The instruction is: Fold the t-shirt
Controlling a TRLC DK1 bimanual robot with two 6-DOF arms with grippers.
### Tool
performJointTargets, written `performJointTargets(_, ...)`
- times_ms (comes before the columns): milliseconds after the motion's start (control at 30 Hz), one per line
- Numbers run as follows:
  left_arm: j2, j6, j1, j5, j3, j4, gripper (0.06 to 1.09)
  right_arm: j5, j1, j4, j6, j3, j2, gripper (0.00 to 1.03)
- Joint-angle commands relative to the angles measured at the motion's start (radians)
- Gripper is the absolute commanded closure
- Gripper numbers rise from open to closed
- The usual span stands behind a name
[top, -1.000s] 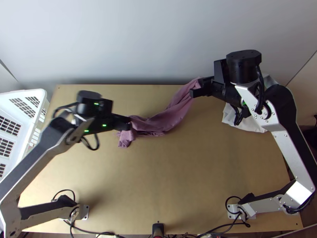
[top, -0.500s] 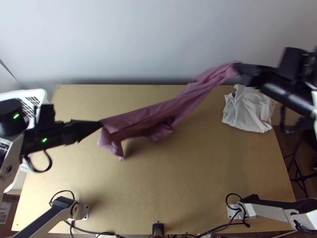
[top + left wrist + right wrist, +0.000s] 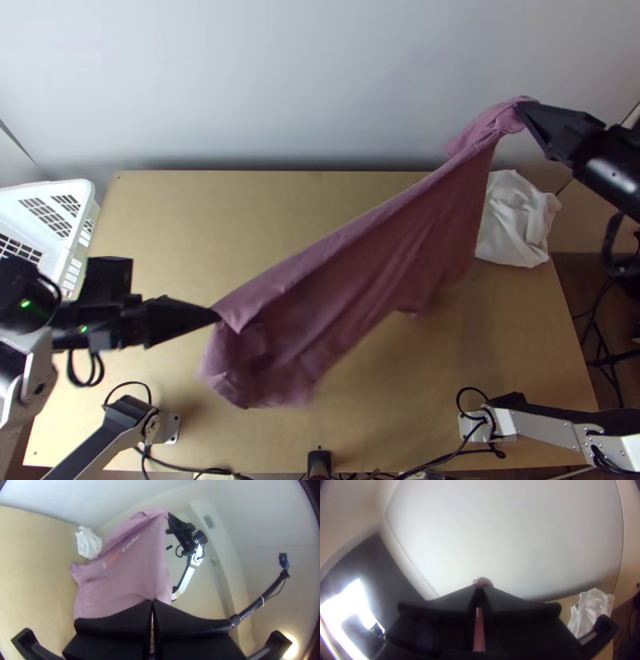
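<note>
The left hand [image 3: 214, 315] pinches one corner of the pink t-shirt [image 3: 360, 264]; the right hand [image 3: 524, 114] pinches another. Between them the cloth slants, loose part drooping above the desk [image 3: 224, 216]. It looks light and limp, likely to swing or crease; seams or hem corners should hold best.

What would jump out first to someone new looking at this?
Most likely the pink t-shirt, stretched slantwise above the table between the left gripper and the right gripper, each shut on it. Next, the crumpled white cloth at the table's far right, and the white basket at its left edge.
</note>
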Motion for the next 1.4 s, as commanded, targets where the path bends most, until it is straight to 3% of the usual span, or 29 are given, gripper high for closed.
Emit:
performJointTargets(0,0.051,-0.115,0.169,0.029,-0.231,0.284,1.05,-0.006,-0.040,0.064,0.013,-0.123,0.048,1.00)
performJointTargets(167,0.102,-0.068,0.235,0.032,-0.314,0.333,1.05,-0.006,-0.036,0.084,0.010,-0.160,0.043,1.00)
performJointTargets(200,0.088,-0.060,0.244,0.037,-0.320,0.333,0.97,-0.006,-0.037,0.084,0.010,-0.158,0.037,1.00)
performJointTargets(233,0.066,-0.056,0.251,0.041,-0.325,0.333,0.80,-0.006,-0.037,0.084,0.007,-0.158,0.028,1.00)
performJointTargets(333,0.002,-0.056,0.251,0.115,-0.329,0.329,0.13,-0.006,-0.039,0.084,0.004,-0.186,0.000,1.00)
performJointTargets(367,-0.015,-0.056,0.251,0.132,-0.331,0.329,0.10,-0.006,-0.037,0.086,0.002,-0.200,-0.009,1.00)
performJointTargets(600,-0.076,-0.056,0.131,0.129,-0.402,0.333,0.10,-0.006,-0.016,0.130,-0.006,-0.307,-0.058,1.00)
performJointTargets(800,-0.030,0.010,-0.047,-0.054,-0.449,0.329,0.10,-0.006,-0.005,0.135,-0.003,-0.350,-0.082,1.00)
performJointTargets(933,0.077,0.115,-0.205,-0.207,-0.446,0.310,0.10,-0.006,0.000,0.137,-0.006,-0.378,-0.102,1.00)
performJointTargets(1200,0.533,0.421,-0.386,-0.466,-0.227,0.192,0.10,-0.006,0.000,0.137,-0.009,-0.451,-0.158,1.00)
performJointTargets(1367,0.778,0.420,-0.418,-0.551,-0.082,0.192,0.10,-0.006,-0.006,0.140,-0.006,-0.453,-0.173,1.00)
